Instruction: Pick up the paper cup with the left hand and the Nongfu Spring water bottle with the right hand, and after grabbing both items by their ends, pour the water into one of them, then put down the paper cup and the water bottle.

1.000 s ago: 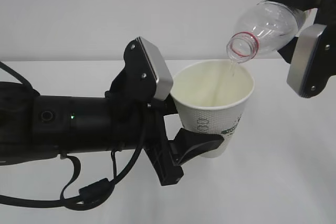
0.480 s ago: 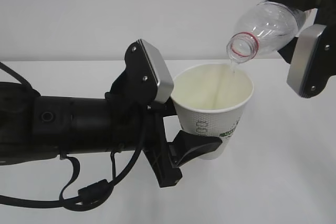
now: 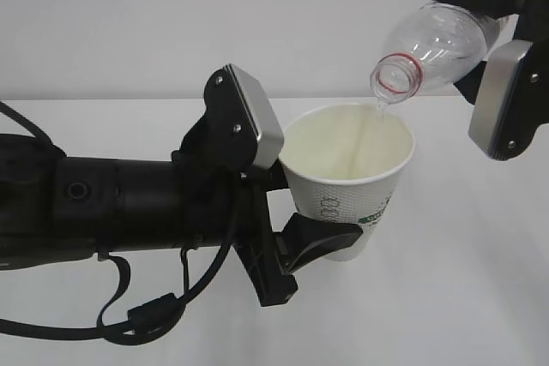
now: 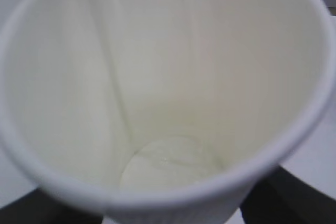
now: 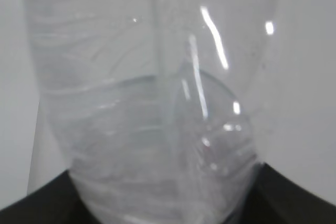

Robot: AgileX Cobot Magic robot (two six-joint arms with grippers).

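Note:
My left gripper (image 3: 296, 184) is shut on the white paper cup (image 3: 352, 182), holding it upright above the table, one grey finger plate (image 3: 249, 117) behind it and a black finger across its lower front. My right gripper (image 3: 493, 45) is shut on the Nongfu Spring water bottle (image 3: 437, 39), which is tipped mouth-down over the cup's far rim. A thin stream of water (image 3: 378, 113) runs from its red-ringed neck into the cup. The left wrist view looks down into the cup (image 4: 168, 66), with a little water (image 4: 168, 163) at its bottom. The clear bottle (image 5: 152, 108) fills the right wrist view.
A white table (image 3: 455, 297) lies below, with a pale wall behind. The thick black left arm (image 3: 103, 207) and its looping cables (image 3: 146, 315) fill the left side of the exterior view.
Both arms, the cup and the bottle keep their places; the thin stream keeps running into the cup.

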